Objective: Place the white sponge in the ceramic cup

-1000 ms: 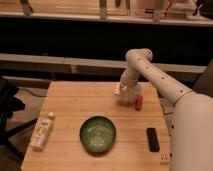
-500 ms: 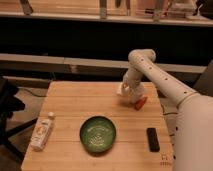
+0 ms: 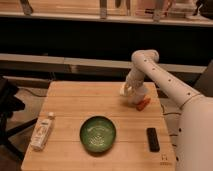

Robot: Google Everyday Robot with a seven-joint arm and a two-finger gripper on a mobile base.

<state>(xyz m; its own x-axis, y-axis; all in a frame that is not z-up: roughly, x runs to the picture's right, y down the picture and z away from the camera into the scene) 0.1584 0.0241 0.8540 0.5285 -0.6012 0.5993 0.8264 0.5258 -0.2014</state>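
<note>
Filling the lower view, the pale wooden table [image 3: 75, 100] has the robot's white claw [image 3: 131, 91] low over its far right part, at a small white rounded shape, probably the plain ceramic cup [image 3: 136, 96]. Whether the claw is apart or clamped I cannot tell. The soft whitish sponge is not separately visible there, so placing looks unconfirmed.

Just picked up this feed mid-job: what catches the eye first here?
The white arm stretches in from the right, its gripper low over the far right part of the wooden table, next to a small orange object. A green bowl sits near the front middle, with a white bottle lying by the left edge and a flat black object to the bowl's right.
</note>
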